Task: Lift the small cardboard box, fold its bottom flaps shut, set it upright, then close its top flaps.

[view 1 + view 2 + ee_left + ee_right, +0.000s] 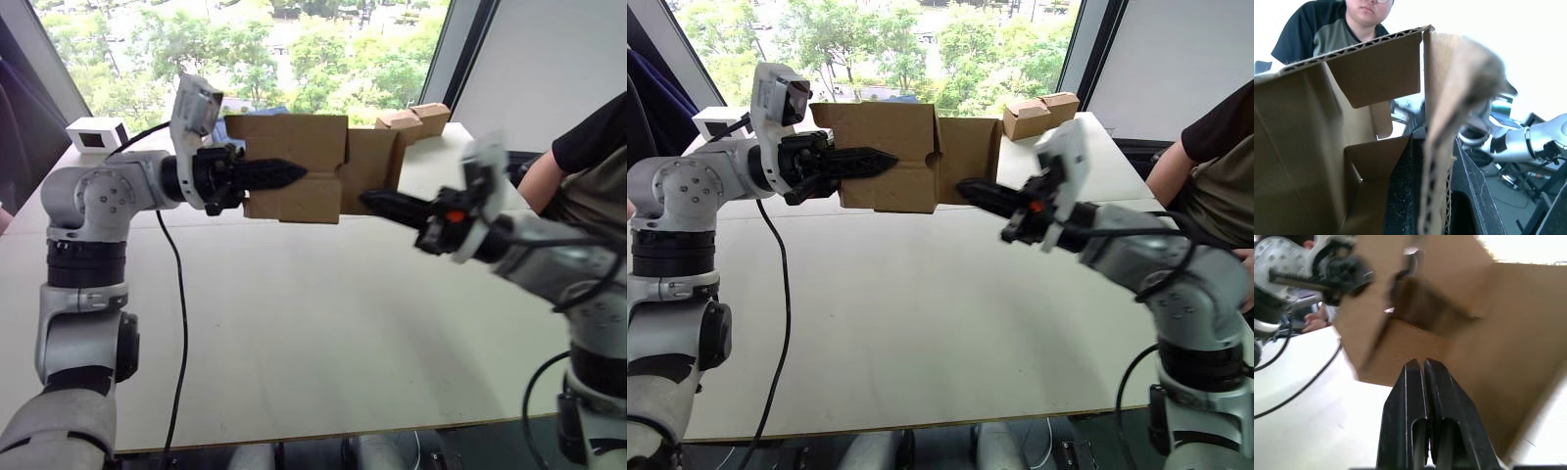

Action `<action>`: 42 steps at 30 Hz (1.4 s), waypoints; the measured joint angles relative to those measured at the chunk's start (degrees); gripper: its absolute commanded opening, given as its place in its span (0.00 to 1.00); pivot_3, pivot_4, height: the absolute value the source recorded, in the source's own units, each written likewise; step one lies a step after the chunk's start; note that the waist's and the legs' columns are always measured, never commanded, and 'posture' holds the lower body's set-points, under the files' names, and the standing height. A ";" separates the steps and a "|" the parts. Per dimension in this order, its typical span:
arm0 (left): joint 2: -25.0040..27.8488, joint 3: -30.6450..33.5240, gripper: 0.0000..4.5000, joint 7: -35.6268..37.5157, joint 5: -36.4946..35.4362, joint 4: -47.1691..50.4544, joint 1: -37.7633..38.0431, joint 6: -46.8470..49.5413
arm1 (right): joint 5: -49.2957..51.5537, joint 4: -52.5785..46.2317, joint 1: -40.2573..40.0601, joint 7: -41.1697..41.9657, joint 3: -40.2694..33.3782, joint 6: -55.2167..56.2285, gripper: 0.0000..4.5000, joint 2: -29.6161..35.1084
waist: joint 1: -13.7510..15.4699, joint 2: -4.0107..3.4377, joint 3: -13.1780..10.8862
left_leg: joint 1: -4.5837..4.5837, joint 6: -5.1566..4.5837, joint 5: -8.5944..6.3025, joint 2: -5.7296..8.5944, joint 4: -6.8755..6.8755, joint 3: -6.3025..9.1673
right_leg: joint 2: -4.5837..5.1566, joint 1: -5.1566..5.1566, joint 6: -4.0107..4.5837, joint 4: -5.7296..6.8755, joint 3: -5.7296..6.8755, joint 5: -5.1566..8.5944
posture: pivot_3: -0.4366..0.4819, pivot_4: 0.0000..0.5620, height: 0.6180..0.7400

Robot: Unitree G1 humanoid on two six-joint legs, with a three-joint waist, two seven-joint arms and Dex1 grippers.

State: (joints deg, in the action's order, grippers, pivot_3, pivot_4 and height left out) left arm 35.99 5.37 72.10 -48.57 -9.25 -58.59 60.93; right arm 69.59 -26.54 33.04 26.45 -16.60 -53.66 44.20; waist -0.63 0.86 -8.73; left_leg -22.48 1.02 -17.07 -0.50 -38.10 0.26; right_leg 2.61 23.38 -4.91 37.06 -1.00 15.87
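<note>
The small cardboard box (294,147) hangs in the air above the table, lying on its side, plain brown. My left gripper (292,174) is shut on one of its walls; in the left wrist view the corrugated edge (1432,161) sits squeezed between the two black fingers (1403,196). Flaps at the end facing right stand open, one flap (372,157) sticking out sideways. I cannot tell which end holds the bottom flaps and which the top flaps. My right gripper (370,201) is shut with nothing in it, its tip (1420,364) touching the box's lower right edge.
A pair of joined closed brown boxes (416,119) sits at the table's far right. A white box with a dark window (96,135) stands at the far left. A person (583,162) sits to the right. The pale table (323,333) stretches below; a black cable (182,323) crosses it.
</note>
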 measured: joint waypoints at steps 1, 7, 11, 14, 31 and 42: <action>0.07 0.01 0.00 0.04 0.00 -0.01 -0.01 0.00 | 3.22 1.50 0.13 0.41 -2.65 -0.66 0.01 1.12 | -0.01 0.00 0.00 | 0.01 0.00 0.00 -0.02 0.00 0.00 | -0.01 0.00 0.00 0.00 0.00 0.00 | 0.48 0.27 1.00; 0.08 0.01 0.00 0.28 -0.06 0.01 -0.18 -0.07 | -0.72 10.56 -0.83 0.95 -6.06 2.31 0.01 2.30 | -0.12 0.00 0.00 | 0.03 0.00 0.00 -0.06 0.00 -0.03 | -0.07 0.01 0.00 0.01 -0.02 0.00 | 0.48 0.27 1.00; 0.07 0.01 0.00 0.32 -0.68 0.47 -0.65 -0.01 | -12.21 17.75 -1.03 1.85 -1.54 8.26 0.01 1.22 | -0.14 -0.02 -0.01 | 0.02 0.00 0.00 -0.05 0.00 -0.08 | -0.08 0.05 0.00 0.01 -0.05 0.00 | 0.48 0.27 1.00; 0.06 0.02 0.00 0.32 -1.22 1.31 -0.87 0.08 | -17.75 19.95 -0.90 4.03 2.25 11.13 0.01 -0.44 | -0.18 -0.05 -0.03 | 0.01 0.00 0.00 -0.06 0.01 -0.09 | -0.08 0.06 0.00 0.02 -0.07 0.00 | 0.48 0.27 1.00; 0.44 -0.04 0.00 0.40 -1.08 -1.19 -1.98 -0.81 | -0.17 5.55 1.18 0.81 2.38 3.56 0.01 -12.02 | -0.10 -0.06 -0.04 | 0.01 0.00 0.00 -0.03 -0.01 -0.05 | -0.01 0.04 0.00 0.04 -0.04 0.00 | 0.48 0.27 1.00; -0.03 -0.05 0.00 0.49 -0.73 -1.99 -2.52 -1.26 | 7.26 5.62 1.35 -7.15 2.51 6.35 0.13 -21.96 | -0.13 -0.07 -0.04 | 0.01 0.00 0.00 -0.04 -0.01 -0.05 | -0.02 0.05 0.00 0.06 -0.04 0.00 | 0.48 0.27 1.00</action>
State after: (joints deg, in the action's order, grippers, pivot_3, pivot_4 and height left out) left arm 35.96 5.32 72.59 -49.30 -11.24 -61.11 59.67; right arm 76.85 -20.91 34.38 19.30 -14.09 -47.31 22.25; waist -0.76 0.79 -8.77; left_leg -22.47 1.03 -17.07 -0.55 -38.11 0.21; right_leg 2.59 23.43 -4.91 37.12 -1.04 15.87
